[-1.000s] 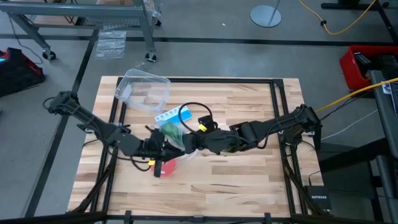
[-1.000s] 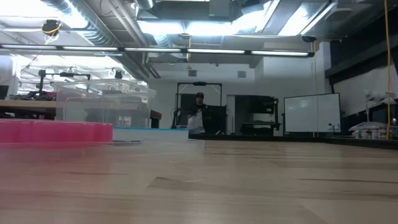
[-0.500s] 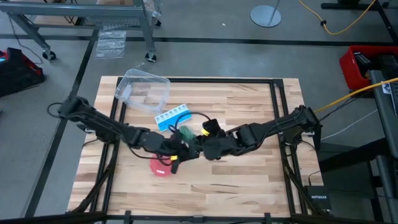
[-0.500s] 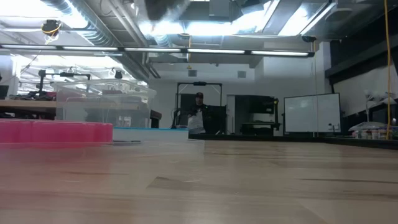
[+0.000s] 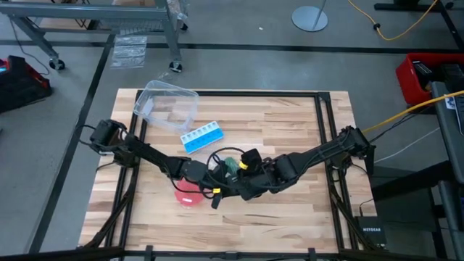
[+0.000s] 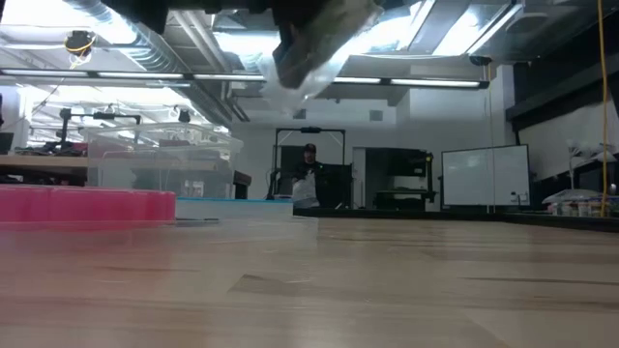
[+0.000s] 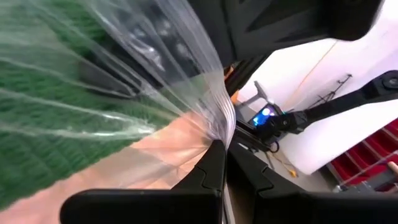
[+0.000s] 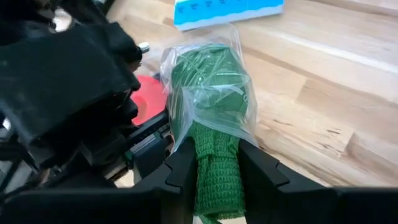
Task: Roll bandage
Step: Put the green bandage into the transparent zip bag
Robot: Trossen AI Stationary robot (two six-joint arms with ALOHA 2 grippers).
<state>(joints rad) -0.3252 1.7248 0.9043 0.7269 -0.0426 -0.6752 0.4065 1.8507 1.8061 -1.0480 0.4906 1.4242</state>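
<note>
Bandage: I've got the green bandage point(image 8: 214, 118) held up off the table, mid-table, at about 3 o'clock of the red disc point(image 5: 188, 196); it is half inside a clear plastic bag point(image 8: 239, 68).
Right gripper: my right gripper point(image 8: 211, 171) is narrow, clamped on the bandage's free end where it sticks out of the bag.
Left gripper: my left gripper point(image 7: 222, 163) is pinched tight on a gathered fold of the bag.
Progress: I judge we're early. The bandage is not out of the bag, and no rolling is done yet.
Left to do: pull it free, lay it out, roll it.
Nearby: blue-and-white pill box point(image 5: 202, 136) at 11 o'clock of the grippers, clear tub point(image 5: 167, 105) beyond it.
Writing: none that I can read.
</note>
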